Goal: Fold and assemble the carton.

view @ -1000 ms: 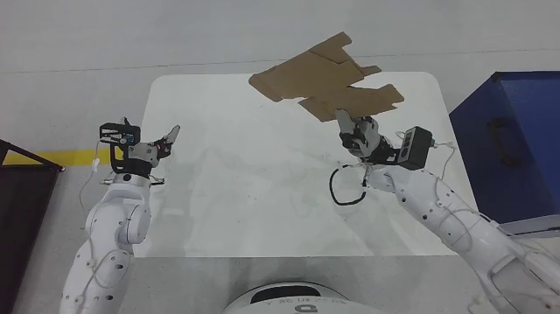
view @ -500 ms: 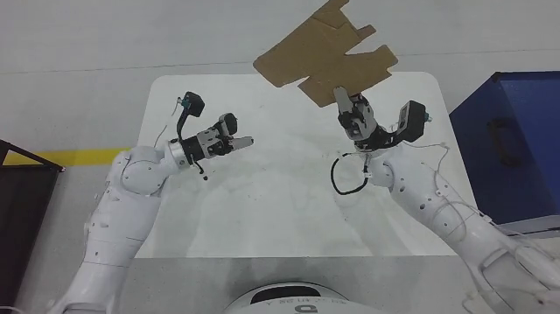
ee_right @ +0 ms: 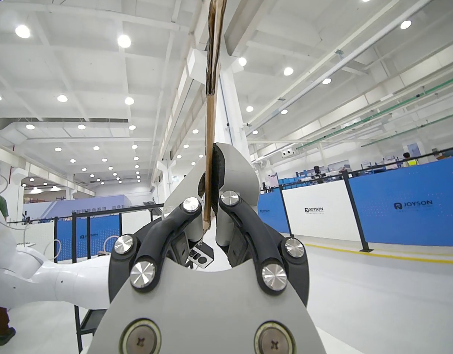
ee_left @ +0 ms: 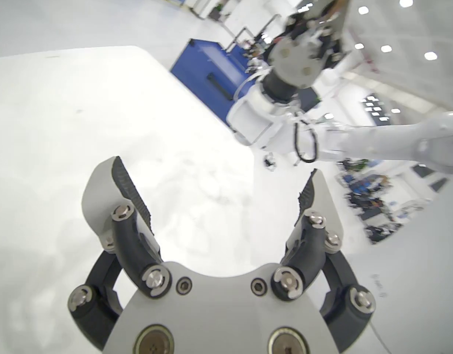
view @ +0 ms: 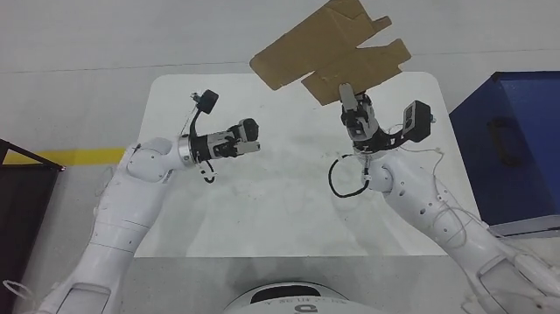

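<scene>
The left gripper (view: pixel 248 130) was above the left half of the table (view: pixel 289 218). Its fingers were spread wide apart and held nothing, and it pointed toward 3 o'clock, at the other arm.

From this gripper the carton (view: pixel 328 47) lay toward 1 o'clock in the top view. It was lifted into the air over the far edge of the table. It was a flat brown sheet, not yet folded, and its long axis ran about from 8 o'clock to 2 o'clock. The blunt corner at the 8 o'clock end was the part nearest to the left gripper, but it was well apart from it.

The right gripper (view: pixel 349 95) was clamped on the carton at its 6 o'clock edge. In the right wrist view the sheet was seen edge-on, pressed between the two pads and standing straight out from them.

In my judgement, the next move depended on the free left gripper. It would need to travel up and toward 1 o'clock to reach the unsupported 8 o'clock end, because the right one was already occupied.
</scene>
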You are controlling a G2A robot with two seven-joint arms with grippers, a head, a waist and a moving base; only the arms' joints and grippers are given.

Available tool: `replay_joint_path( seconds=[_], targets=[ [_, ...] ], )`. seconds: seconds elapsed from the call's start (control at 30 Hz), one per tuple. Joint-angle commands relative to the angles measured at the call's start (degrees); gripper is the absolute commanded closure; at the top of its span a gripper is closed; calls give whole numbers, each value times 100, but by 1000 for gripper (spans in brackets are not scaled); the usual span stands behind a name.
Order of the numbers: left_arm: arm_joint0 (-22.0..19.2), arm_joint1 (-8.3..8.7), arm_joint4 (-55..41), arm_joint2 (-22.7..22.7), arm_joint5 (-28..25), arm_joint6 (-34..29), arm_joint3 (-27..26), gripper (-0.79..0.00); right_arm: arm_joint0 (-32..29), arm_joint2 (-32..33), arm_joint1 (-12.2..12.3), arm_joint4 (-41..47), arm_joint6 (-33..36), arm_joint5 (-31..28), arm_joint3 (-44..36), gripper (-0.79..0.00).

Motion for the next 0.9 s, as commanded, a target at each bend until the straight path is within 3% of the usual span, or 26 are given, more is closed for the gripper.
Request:
replay_joint_path(
  seconds=[0.0, 0.3, 0.4, 0.6, 0.87],
  targets=[
    [-127, 25, -1728, 240, 401, -251, -128, -785, 27, -2, -40, 303, 282, -35, 87, 0],
    [-187, 9, -1974, 334, 431, -281, -222, -785, -21, -96, -67, 502, 435, -114, 116, 0],
    [-686, -73, -2456, 876, 538, -389, -57, -640, 261, -343, -280, 1674, 1385, -136, 294, 0],
    [-1165, -136, -1890, 1642, -42, 192, 241, -610, 469, -436, -530, 2061, 1830, -198, 576, 0],
    [-1508, -59, -1668, 2031, -702, 854, 947, -560, 391, -242, -690, 2028, 1884, -422, 689, 0]
  ],
)
